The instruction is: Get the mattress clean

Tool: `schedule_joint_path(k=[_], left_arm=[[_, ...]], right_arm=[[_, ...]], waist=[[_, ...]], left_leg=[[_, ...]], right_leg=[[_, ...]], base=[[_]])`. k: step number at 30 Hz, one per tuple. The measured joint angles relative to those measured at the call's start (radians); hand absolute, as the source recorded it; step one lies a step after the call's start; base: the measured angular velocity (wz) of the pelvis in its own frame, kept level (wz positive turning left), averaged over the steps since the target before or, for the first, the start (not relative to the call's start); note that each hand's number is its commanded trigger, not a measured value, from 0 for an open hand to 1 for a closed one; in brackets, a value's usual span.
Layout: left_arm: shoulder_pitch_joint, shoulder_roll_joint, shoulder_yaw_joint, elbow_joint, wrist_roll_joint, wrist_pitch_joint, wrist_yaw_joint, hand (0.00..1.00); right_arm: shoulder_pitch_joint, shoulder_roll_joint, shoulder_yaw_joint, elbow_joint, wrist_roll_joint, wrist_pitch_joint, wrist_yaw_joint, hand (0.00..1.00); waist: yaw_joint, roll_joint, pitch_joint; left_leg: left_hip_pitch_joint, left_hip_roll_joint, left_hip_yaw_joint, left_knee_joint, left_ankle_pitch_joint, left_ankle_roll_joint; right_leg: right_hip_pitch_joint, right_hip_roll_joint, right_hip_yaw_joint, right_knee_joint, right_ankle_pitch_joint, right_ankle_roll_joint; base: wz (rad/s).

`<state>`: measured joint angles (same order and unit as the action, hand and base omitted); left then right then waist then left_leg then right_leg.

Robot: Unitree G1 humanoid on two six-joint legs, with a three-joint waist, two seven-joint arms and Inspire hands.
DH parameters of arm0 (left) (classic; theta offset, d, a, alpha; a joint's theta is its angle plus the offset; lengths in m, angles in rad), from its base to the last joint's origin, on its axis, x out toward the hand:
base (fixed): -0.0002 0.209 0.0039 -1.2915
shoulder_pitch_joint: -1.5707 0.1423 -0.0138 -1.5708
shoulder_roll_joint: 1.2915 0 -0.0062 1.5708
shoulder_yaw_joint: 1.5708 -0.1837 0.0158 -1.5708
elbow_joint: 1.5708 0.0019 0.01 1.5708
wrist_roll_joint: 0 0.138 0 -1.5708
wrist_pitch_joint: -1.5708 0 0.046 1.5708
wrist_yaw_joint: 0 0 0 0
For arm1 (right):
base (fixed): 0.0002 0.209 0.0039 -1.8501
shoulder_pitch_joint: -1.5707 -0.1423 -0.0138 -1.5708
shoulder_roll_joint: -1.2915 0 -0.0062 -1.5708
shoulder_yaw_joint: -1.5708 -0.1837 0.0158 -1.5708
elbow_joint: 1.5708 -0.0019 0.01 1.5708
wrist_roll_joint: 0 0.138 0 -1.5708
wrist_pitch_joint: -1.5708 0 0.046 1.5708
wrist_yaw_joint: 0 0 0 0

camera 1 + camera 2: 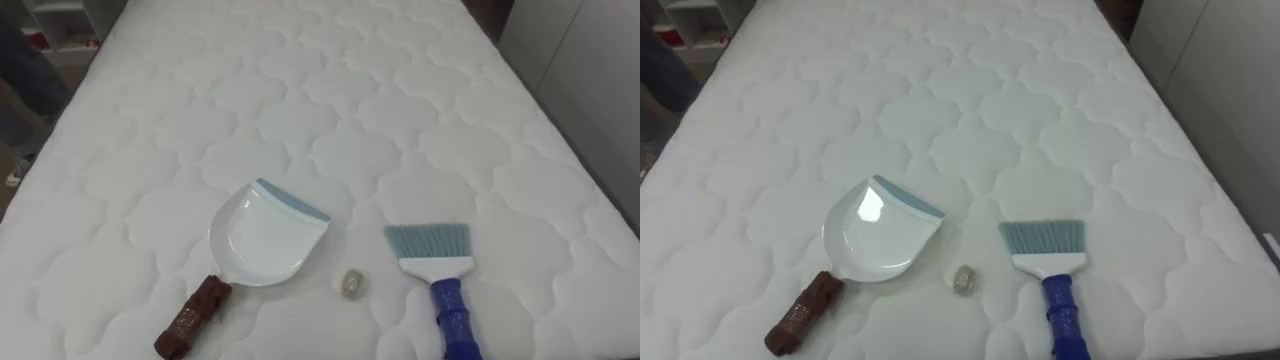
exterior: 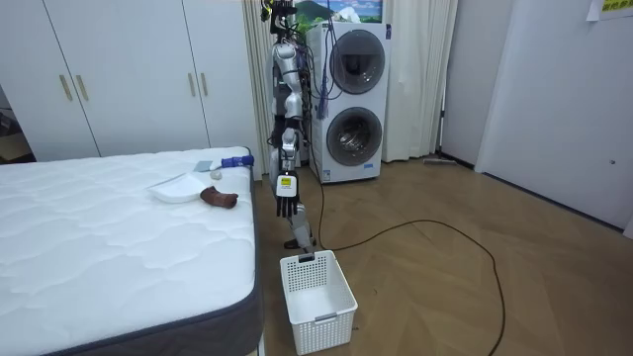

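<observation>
Room view: I stand at the side of the bed (image 2: 99,218), my left hand (image 2: 285,195) hanging loose-fingered and empty. The dustpan (image 1: 265,235) lies ahead on my left, its handle slanting back toward that hand. The brush (image 1: 435,265) lies on my right with its handle toward me, and the scrap (image 1: 351,283) sits between them.

One dustpan (image 1: 262,238), one brush (image 1: 435,270), one scrap (image 1: 351,283), one basket (image 2: 331,329).

White-panelled wooden wardrobe doors with slim brass handles (image 2: 129,74) fill 10 o'clock in the room view. A stacked pair of silver-white front-loading laundry machines (image 2: 354,104) stands at 12, with cream curtains (image 2: 420,79) just beside. A pale grey wall (image 2: 554,99) spans 2 o'clock, and the brown wood-plank floor (image 2: 475,287) lies at 4.
</observation>
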<state>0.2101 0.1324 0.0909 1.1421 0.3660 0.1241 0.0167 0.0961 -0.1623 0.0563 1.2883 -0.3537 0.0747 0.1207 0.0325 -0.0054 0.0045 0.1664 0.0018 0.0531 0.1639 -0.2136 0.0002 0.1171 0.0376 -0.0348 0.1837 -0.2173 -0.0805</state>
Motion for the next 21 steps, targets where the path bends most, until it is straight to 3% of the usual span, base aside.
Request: schedule_joint_path(k=[14, 21], left_arm=[[-0.002, 0.000, 0.002, -0.010, 0.001, 0.000, 0.063, 0.00], [-0.005, 0.001, 0.003, -0.023, 0.000, -0.015, 0.175, 0.00]], right_arm=[[0.000, -0.004, 0.000, -0.009, 0.000, 0.000, -0.014, 0.00], [-0.001, -0.009, 0.002, -0.014, 0.048, -0.012, -0.045, 0.00]], waist=[[-0.003, 0.003, -0.0006], [-0.002, -0.007, -0.0020]], left_leg=[[-0.010, 0.000, -0.001, 0.000, 0.000, 0.000], [-0.024, -0.001, -0.002, 0.000, 0.000, 0.000]], right_leg=[[0.000, -0.002, -0.021, 0.001, 0.000, 0.000], [-0.019, -0.001, -0.022, 0.002, 0.000, -0.001]], base=[[0.04], [0.00]])
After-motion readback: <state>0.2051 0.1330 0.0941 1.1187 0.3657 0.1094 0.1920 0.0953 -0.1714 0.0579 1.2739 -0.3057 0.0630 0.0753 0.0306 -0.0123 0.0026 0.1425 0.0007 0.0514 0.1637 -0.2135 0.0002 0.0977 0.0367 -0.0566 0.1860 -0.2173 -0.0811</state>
